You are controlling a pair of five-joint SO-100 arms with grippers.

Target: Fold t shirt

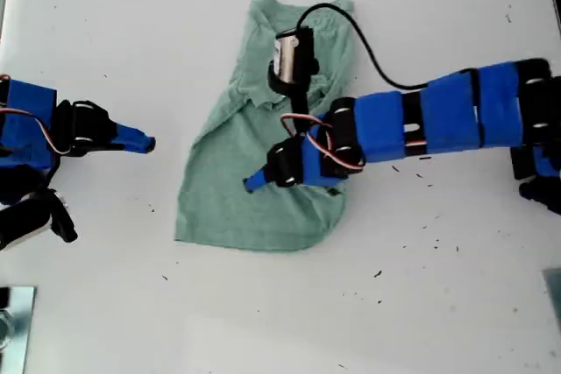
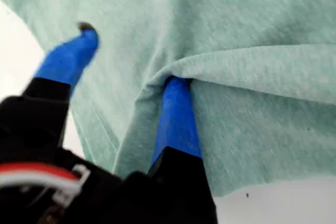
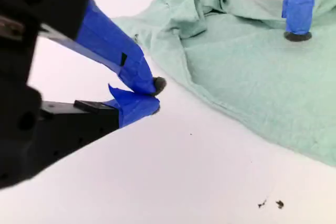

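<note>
My first claw (image 2: 131,61) stands parted, one finger (image 2: 176,119) tucked under a raised fold of the t shirt (image 2: 252,24), the other above the cloth; nothing is pinched yet. The t shirt (image 1: 263,164) lies mid-tabletop (image 1: 438,304), long axis running away from the exterior view's bottom edge. My second claw (image 3: 149,95), clenched and empty, sits well apart, toward the exterior view's left. The first arm is plainly nearer.

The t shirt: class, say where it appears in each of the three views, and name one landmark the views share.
Exterior view: the t shirt lies centre frame on the white table, under the arm reaching in from the exterior view's right.
First wrist view: it fills most of the picture.
Second wrist view: it lies beyond my second gripper, apart from it.
Shared landmark: my first gripper.
</note>
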